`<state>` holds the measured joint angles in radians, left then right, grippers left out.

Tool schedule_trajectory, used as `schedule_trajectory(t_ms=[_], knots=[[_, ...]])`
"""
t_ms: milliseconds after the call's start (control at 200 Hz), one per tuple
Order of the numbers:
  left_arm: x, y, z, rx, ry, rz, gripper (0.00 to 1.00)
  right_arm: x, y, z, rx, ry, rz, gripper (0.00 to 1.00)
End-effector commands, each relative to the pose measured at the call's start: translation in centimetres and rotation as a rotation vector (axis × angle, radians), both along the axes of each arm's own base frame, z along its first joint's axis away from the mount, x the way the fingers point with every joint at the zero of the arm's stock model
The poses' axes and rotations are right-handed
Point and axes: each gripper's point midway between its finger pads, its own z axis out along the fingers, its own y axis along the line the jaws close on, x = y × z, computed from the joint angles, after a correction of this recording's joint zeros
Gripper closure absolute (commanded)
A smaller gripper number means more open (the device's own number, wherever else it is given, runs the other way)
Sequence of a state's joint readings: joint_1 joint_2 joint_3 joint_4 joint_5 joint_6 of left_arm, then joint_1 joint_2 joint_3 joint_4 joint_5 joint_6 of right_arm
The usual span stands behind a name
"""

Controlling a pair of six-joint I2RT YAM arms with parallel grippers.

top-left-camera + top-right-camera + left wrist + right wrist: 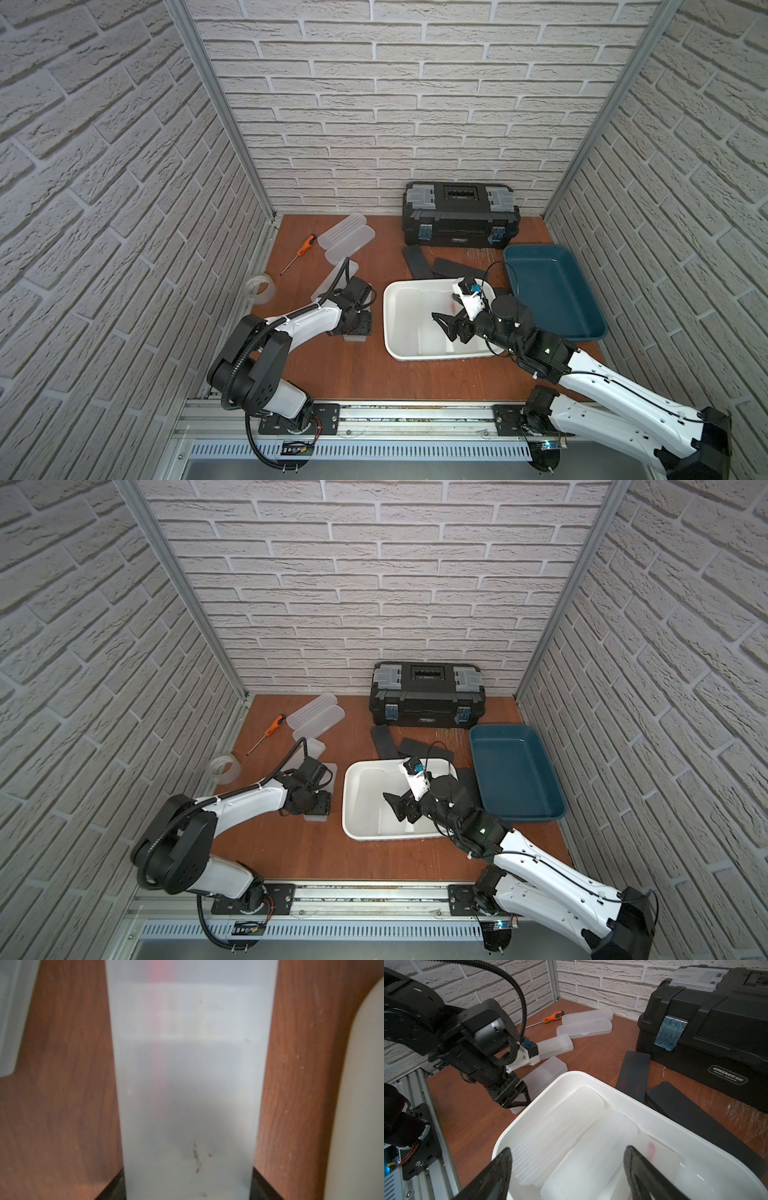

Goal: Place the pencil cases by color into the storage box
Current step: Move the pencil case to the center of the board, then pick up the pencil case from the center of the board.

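My left gripper (353, 332) is shut on a frosted white pencil case (187, 1084) that lies on the table left of the white storage box (388, 328); its black fingers (113, 1190) press both long sides. My right gripper (566, 1159) hangs open over that box, holding nothing. Below it lie a ribbed white case (556, 1130) and a smooth white case (591, 1157). Three more frosted cases (347, 235) lie at the back left. Two black cases (417, 259) lie behind the white box. The blue storage box (552, 291) holds nothing.
A black toolbox (461, 216) stands against the back wall. An orange-handled screwdriver (301, 249) and a clear tape roll (261, 289) lie at the far left. Brick walls close in three sides.
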<state>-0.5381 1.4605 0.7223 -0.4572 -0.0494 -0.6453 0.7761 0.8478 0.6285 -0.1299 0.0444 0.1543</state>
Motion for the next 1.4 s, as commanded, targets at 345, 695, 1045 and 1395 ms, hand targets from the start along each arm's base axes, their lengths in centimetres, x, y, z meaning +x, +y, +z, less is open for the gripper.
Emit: schedule_trajectory(t_ms=[345, 695, 1045, 1395], knots=[[1.6, -1.2, 7.4, -0.155, -0.167, 0.113, 0.06, 3.7, -2.5, 1.6, -0.060, 0.142, -0.343, 0.16], [-1.1, 7.5, 19.2, 0.069, -0.325, 0.209, 0.06, 4.6, 9.2, 2.2, -0.093, 0.230, -0.332, 0.16], [-1.8, 14.6, 22.9, -0.074, -0.385, 0.440, 0.06, 5.3, 22.0, -2.0, -0.136, 0.340, -0.275, 0.17], [1.2, 18.4, 27.5, -0.305, -0.582, 0.605, 0.06, 6.3, 26.8, -8.3, -0.167, 0.410, -0.311, 0.18]])
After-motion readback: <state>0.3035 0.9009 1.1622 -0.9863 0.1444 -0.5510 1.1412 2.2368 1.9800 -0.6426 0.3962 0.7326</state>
